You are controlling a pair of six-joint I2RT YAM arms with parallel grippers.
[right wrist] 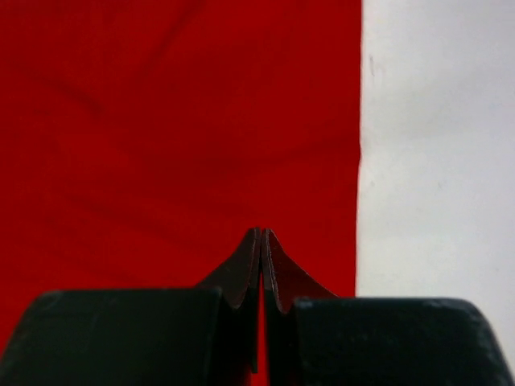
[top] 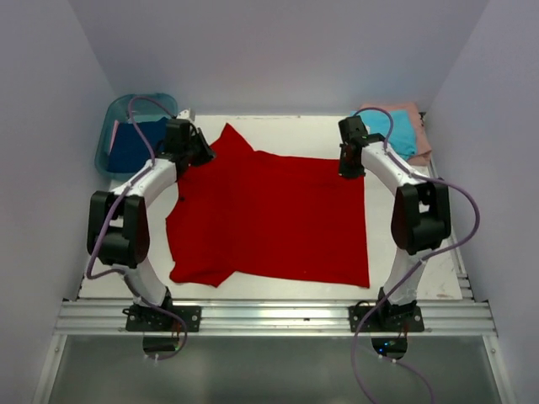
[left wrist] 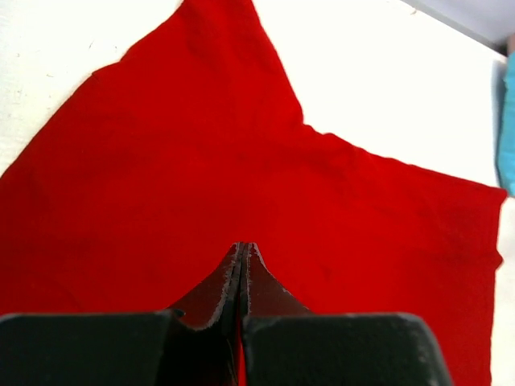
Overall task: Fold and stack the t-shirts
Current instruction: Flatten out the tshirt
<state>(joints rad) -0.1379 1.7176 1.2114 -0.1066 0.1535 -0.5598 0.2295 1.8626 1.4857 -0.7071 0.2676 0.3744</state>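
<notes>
Plainly the main risk is a false grip. Red t-shirt (top: 269, 215) lies spread flat over the middle of the white worktop (top: 286, 126), one layer on another. If the jaws catch only the upper layer, or nothing, a lift would likely peel or miss the cloth.

Second risk: a skewed fold. Left gripper (left wrist: 243, 251) sits at the shirt's far left, by the far sleeve (top: 232, 139). Right gripper (right wrist: 261, 235) sits at the far right corner, just inside the straight side edge. Holds here would not be matched, so the cloth may come up crooked and the loose sleeve may trail or flop under. So close to the edge, the right-hand cloth could also slip free.

Third: the near-left corner looks rumpled and may get folded in as it lies.

Fourth: the right arm works near the folded teal t-shirt (top: 396, 133), which lies on the pale pink t-shirt (top: 418, 126) at the far right. A wide swing could nudge that stack.

Jaws, left: closed, tips pressed together, over red cloth.
Jaws, right: closed likewise, tips together over red cloth beside bare worktop.
No pinched fold shows at either pair of tips; no cloth is held.

Dark blue t-shirt (top: 135, 147) sits in the teal tub (top: 114, 118), far left, untouched.
</notes>
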